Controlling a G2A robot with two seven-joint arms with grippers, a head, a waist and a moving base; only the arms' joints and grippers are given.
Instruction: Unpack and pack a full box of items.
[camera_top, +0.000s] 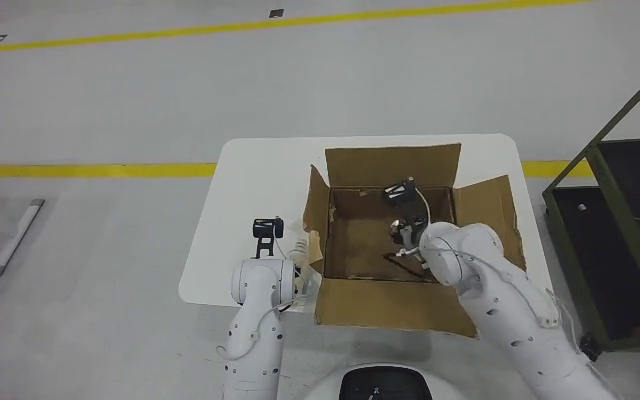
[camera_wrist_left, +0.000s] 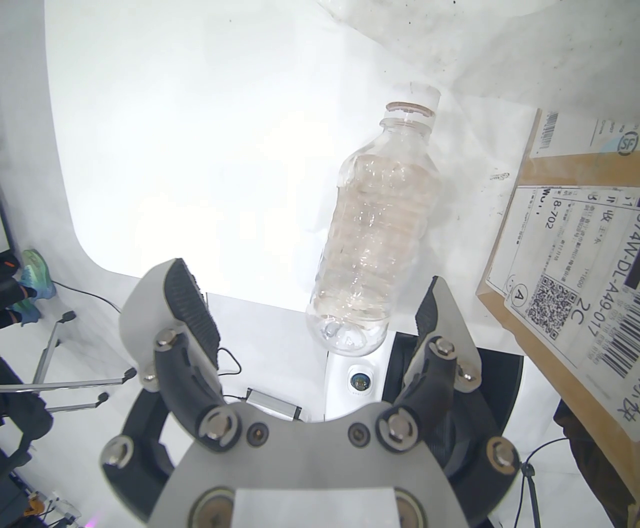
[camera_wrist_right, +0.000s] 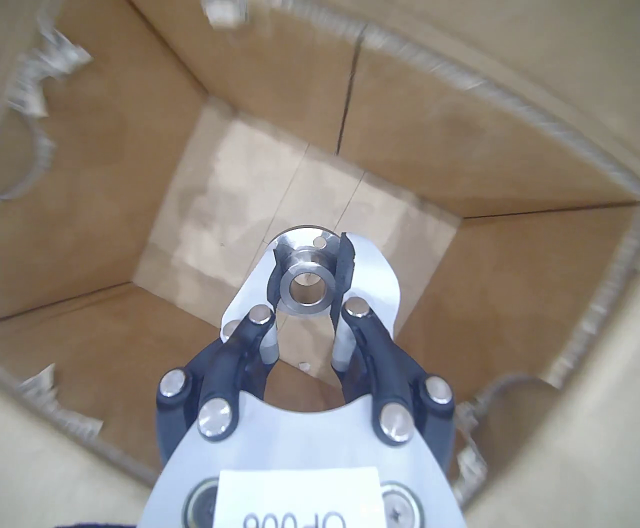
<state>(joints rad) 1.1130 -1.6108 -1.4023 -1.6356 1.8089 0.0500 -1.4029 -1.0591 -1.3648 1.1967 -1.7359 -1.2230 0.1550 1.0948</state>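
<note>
My right claw (camera_wrist_right: 310, 280) pinches a metal flange (camera_wrist_right: 306, 289) inside the box (camera_wrist_right: 450, 150).
My left claw (camera_wrist_left: 307, 295) hangs spread near a bottle (camera_wrist_left: 375, 235).

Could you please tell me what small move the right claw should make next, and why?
Probably a straight lift: the right claw is shut on the shiny flanged metal bushing inside the brown cardboard box, whose walls stand all round, so moving sideways first would risk striking them.
</note>
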